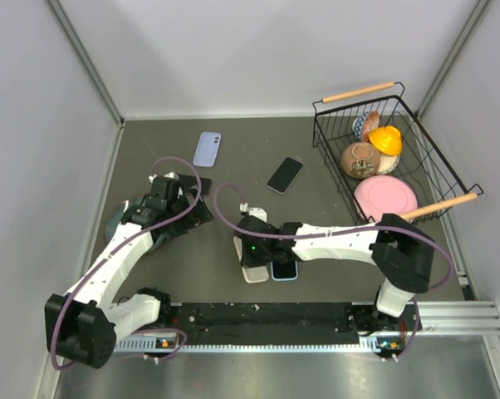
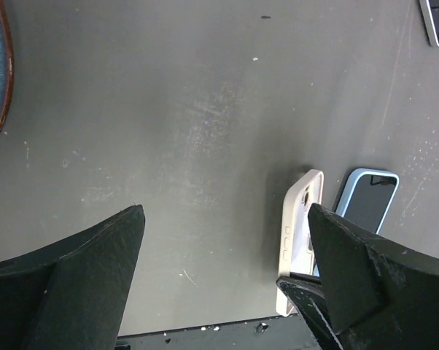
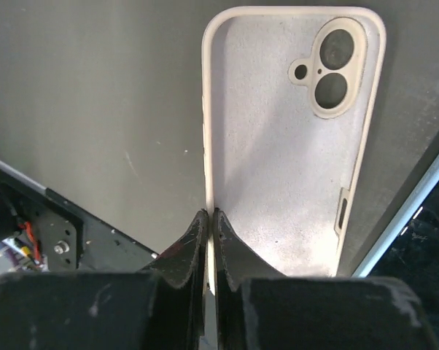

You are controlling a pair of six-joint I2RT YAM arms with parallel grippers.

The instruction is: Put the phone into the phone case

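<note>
The whole table point(image 1: 233, 166) is taken in by the top external view, which is set high above and behind the arm bases at the near edge and tilted down toward the far edge. From the left wrist, the table is seen almost straight down from well above, between the spread fingers of the left gripper point(image 2: 225, 211), with the near edge lowest in that view. The right wrist view is held very close over the white case point(image 3: 278, 146), past the pinched right gripper point(image 3: 209, 215). The white case, the blue-rimmed phone point(image 2: 369, 200) beside it and the near-edge rail point(image 3: 30, 240) are shared by all three views.
</note>
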